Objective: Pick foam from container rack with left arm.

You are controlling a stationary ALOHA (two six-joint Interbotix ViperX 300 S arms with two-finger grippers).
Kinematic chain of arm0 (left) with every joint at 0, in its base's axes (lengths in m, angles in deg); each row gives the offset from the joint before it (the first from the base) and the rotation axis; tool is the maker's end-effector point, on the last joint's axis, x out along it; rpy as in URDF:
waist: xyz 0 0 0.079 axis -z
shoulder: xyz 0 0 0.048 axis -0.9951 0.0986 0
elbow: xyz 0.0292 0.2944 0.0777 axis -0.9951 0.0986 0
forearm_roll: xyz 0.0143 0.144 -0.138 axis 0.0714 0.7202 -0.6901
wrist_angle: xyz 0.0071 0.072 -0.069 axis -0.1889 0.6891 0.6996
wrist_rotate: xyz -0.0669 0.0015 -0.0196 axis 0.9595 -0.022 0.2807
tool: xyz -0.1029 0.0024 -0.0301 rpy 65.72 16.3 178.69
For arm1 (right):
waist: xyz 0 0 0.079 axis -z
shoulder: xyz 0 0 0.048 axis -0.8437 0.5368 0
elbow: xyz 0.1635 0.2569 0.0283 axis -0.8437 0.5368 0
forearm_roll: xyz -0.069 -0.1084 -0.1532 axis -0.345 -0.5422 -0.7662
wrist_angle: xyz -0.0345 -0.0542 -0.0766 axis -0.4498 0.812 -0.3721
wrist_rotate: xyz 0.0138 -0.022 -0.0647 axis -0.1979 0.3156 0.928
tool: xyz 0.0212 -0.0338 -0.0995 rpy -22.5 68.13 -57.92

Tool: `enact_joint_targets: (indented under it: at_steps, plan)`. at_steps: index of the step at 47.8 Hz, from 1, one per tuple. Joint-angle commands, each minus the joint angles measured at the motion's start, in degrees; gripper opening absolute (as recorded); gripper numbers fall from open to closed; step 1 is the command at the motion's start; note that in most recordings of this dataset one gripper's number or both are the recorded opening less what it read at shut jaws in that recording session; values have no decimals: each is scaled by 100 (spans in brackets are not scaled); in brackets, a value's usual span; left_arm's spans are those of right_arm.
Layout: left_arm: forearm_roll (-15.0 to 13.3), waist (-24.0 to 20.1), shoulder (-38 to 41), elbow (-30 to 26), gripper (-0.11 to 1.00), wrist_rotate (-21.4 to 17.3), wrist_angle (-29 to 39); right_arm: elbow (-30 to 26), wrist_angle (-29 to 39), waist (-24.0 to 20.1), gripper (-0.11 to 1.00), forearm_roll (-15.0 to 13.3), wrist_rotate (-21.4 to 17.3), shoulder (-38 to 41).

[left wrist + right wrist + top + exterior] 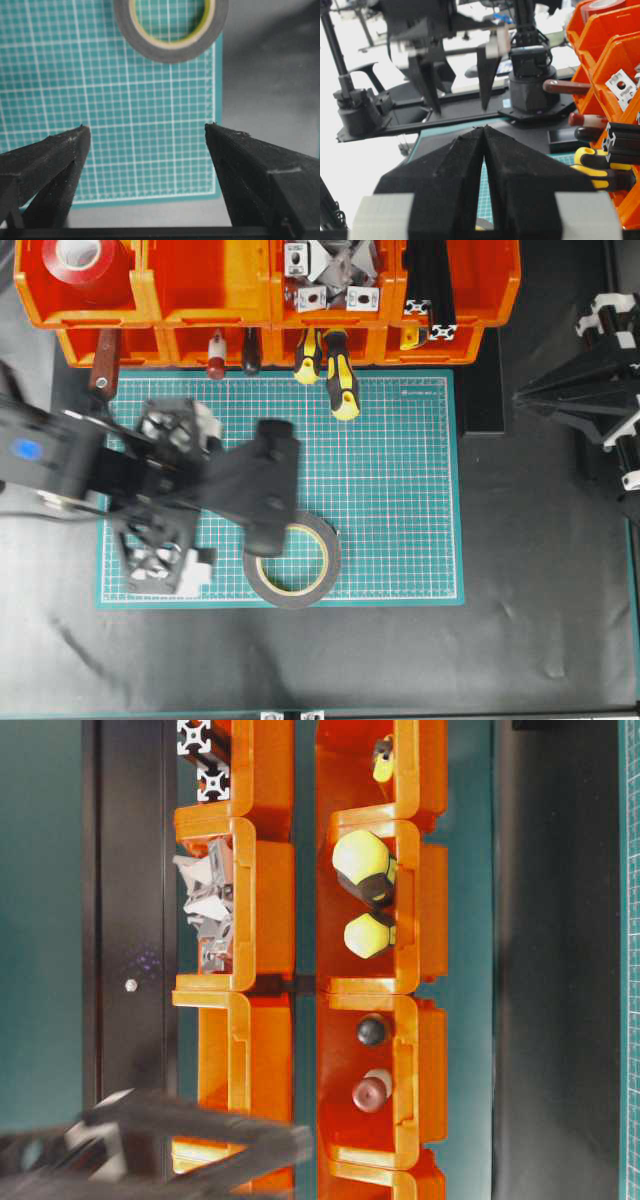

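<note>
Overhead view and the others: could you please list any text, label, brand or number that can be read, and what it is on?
No text can be read in any view.
Green cutting mat: only white grid lines; faint marks along its top edge are too small to read.
Foam roll: no label.
Red tape roll: no print shows.

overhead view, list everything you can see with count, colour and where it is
foam: 1 roll, dark grey with cream lining, flat on the mat's near edge
green mat: 1, teal with white grid, table centre
container rack: 2 rows of orange bins, far edge
red tape roll: 1, red with white core, top left bin
metal brackets: several, silver, upper bin
black extrusions: a few, upper right bin
yellow-black handles: 2, lower bin, overhanging the mat
left pincer: open, empty, short of the foam
right pincer: shut, empty
</note>
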Motion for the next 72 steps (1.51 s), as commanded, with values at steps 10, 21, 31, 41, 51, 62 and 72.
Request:
enact_joint_targets:
  at_steps: [10,21,31,41,51,62,72]
  plan:
    - [26,35,-1485,888,89,-123,-1239,-193,-70,-9,0,0,-9,35]
    - [26,62,-2470,1758,86,-527,-2101,-193,-70,-9,0,0,-9,35]
    - [26,44,-3437,2558,80,-519,-3050,-202,-62,-9,0,0,0,35]
    - [26,26,-4500,3472,79,-369,-4245,-202,26,-9,0,-9,9,0]
    - [26,-316,-5265,4131,79,-176,-4649,-220,105,0,0,-9,9,-26]
    - [26,-633,-5660,4333,79,-53,-4711,-220,105,-9,0,-9,-9,-26]
    - [18,-615,-5687,4368,79,-9,-4729,-246,114,-9,0,-9,0,-114]
